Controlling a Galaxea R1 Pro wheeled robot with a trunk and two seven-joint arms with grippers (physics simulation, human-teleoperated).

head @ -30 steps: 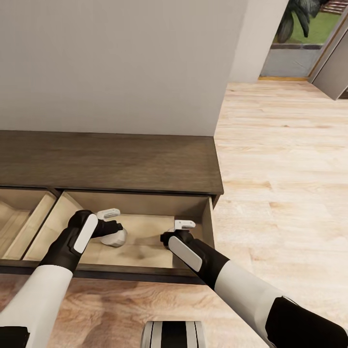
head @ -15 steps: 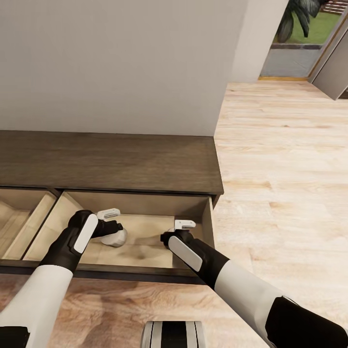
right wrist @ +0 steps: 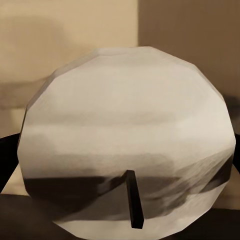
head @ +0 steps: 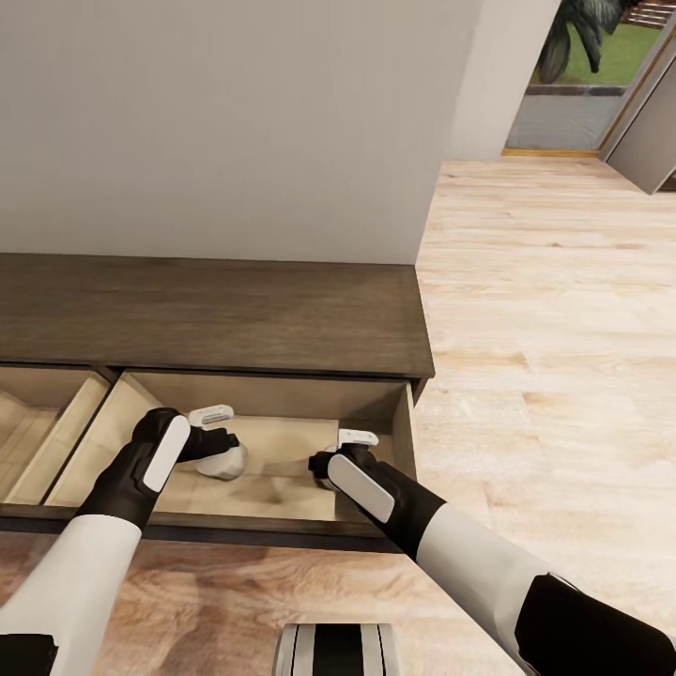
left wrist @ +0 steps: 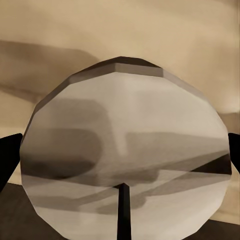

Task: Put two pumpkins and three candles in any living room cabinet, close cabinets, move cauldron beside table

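A: Where are the two arms sitting?

B: Both are reaching down into the open right-hand drawer (head: 282, 399) of the long dark cabinet (head: 216, 314), which is standing against the grey wall (head: 216, 122). The left pincer (head: 218, 434) is hanging over the drawer's middle, the right pincer (head: 349, 449) near its right wall.

A: Is the left one gripping anything?

B: It is closing round a candle (head: 223, 462), a stubby grey cylinder touching or nearly touching the drawer's pale floor. In the left wrist view the candle (left wrist: 127, 155) is sitting between the dark fingertips (left wrist: 9, 160), its wick pointing at the camera.

A: And the right?

B: In the right wrist view another candle (right wrist: 130, 135) is lying end-on between the fingers, by the drawer's corner. Whether the pincer is gripping it or merely standing round it, I cannot tell.

A: What about the cabinet's other drawer?

B: The left drawer (head: 47, 422) is also standing open. Light plank flooring (head: 545, 329) is stretching away towards a doorway.
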